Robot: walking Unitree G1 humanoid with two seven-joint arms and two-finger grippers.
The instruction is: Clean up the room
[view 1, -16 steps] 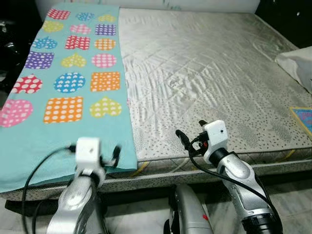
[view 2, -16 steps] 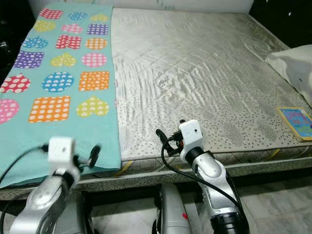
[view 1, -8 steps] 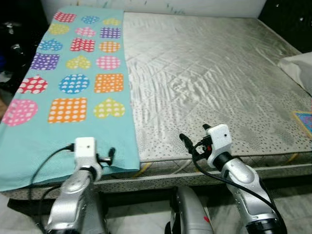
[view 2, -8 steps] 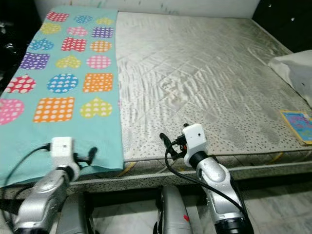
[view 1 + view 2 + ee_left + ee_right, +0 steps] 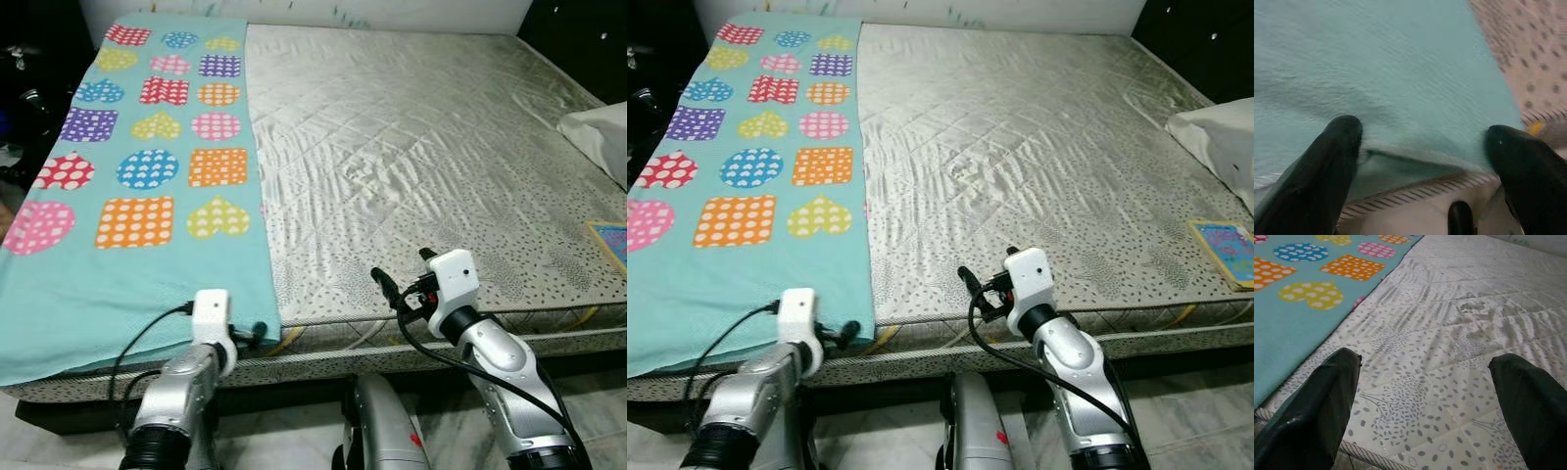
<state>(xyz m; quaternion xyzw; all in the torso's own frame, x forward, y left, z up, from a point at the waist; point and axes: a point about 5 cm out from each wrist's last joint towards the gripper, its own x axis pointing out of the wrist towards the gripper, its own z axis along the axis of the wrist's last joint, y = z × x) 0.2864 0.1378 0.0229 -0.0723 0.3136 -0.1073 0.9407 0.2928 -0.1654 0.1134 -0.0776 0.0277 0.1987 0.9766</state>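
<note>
A teal blanket printed with coloured hearts and squares lies flat along the left side of the bare quilted mattress. My left gripper sits at the blanket's near right corner, at the bed's front edge. It is open, and in the left wrist view its fingers straddle the blanket's hem without holding it. My right gripper hovers open well above the mattress's front edge near the middle, with bare mattress between its fingers.
A white pillow lies at the bed's right edge, with a small colourful book nearer the front right corner. Dark clutter stands left of the bed. Pale tiled floor runs along the bed's front.
My left gripper has shifted right and lower, to the blanket's near corner at the bed's edge. The right gripper has moved slightly right. The camera has also moved a little.
</note>
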